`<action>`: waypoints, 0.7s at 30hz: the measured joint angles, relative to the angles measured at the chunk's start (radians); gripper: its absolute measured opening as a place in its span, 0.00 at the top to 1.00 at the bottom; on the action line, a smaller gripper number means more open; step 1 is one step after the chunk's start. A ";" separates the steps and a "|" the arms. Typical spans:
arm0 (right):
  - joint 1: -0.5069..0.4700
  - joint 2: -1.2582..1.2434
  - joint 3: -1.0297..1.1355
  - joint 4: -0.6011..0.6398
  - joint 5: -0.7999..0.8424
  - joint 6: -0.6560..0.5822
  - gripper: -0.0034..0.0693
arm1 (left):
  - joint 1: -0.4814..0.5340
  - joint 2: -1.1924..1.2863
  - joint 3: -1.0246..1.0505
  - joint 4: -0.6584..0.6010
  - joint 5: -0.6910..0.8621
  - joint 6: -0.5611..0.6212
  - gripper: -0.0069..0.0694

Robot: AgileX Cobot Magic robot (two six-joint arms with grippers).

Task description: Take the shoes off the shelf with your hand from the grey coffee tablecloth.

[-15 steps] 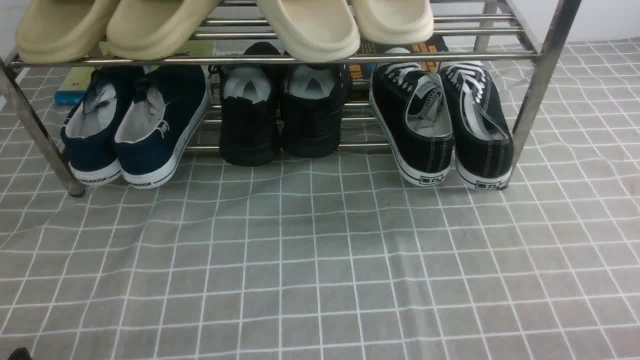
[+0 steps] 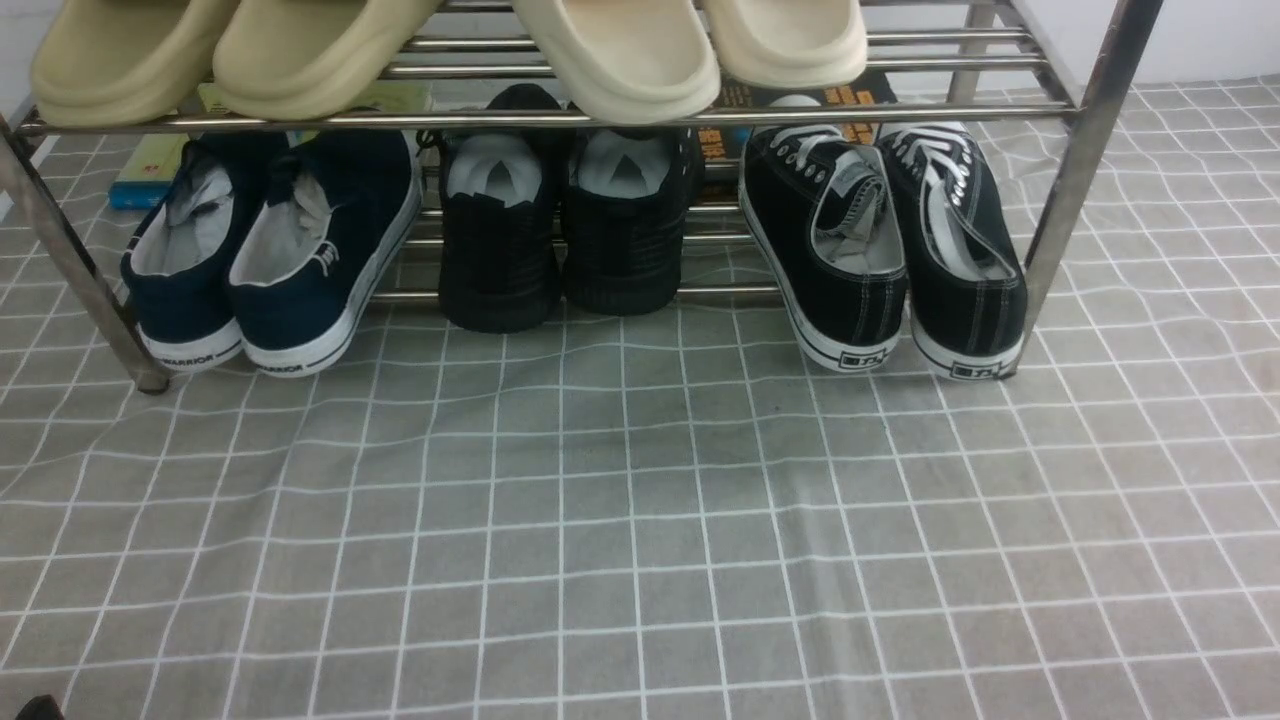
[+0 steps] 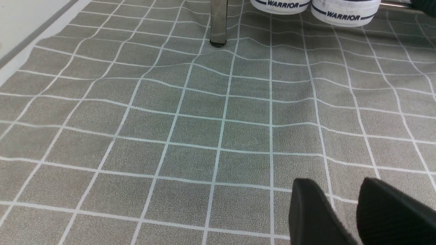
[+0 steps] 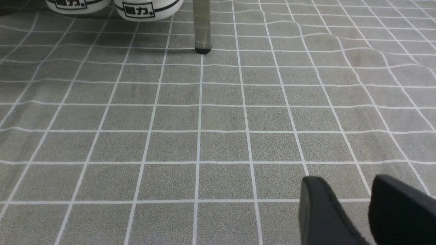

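Grey tablecloth (image 2: 640, 540), thin white grid, rippled in places, flatter in the foreground. Steel-tube shelf (image 2: 1085, 190) stands on it, its angled legs ending in dark feet pressed into the cloth. Lower tier, heels facing the camera and overhanging the front bar: navy white-soled pair (image 2: 270, 260) at left, all-black pair (image 2: 560, 230) in the middle, black canvas sneakers (image 2: 885, 250) with white laces at right, just beside the right front leg. Upper tier: tan slippers (image 2: 220, 50) at left, cream slippers (image 2: 690, 45) to the right of them. Flat printed packets (image 2: 150, 170) lie on the cloth behind the shelf.
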 joint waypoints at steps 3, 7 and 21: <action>0.000 0.000 0.000 0.000 0.000 0.000 0.62 | 0.000 0.000 0.000 0.000 0.000 0.000 0.60; 0.000 0.000 0.000 0.000 0.000 0.000 0.62 | 0.000 0.000 0.000 0.000 0.000 0.000 0.60; 0.000 0.000 0.000 0.016 0.000 0.031 0.62 | 0.000 0.000 0.000 0.000 0.000 0.000 0.60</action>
